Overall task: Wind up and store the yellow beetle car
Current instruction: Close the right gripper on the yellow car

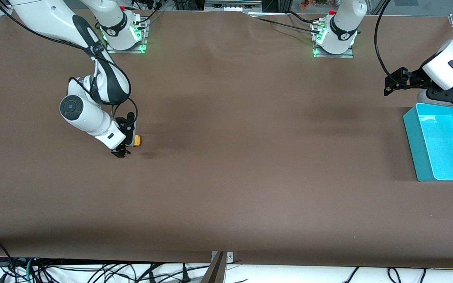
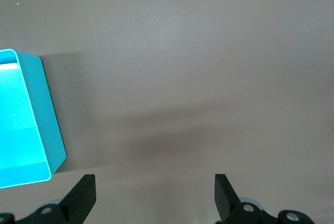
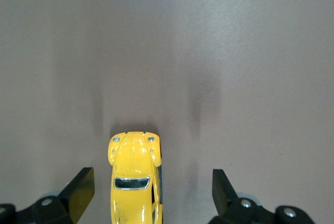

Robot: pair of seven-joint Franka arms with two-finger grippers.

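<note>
Your right gripper (image 3: 148, 192) sits low with fingers spread around the yellow beetle car (image 3: 134, 179) on the table (image 1: 226, 177) toward the right arm's end, but it's off-centre, so closing could shove it; the open left gripper (image 2: 154, 198) waits by the teal bin (image 1: 413, 129).

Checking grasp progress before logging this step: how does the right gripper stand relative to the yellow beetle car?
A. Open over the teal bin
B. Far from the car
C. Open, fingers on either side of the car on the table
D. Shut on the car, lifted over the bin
C: in the right wrist view the yellow beetle car sits on the table between the spread fingers of the right gripper, neither touching it.
</note>
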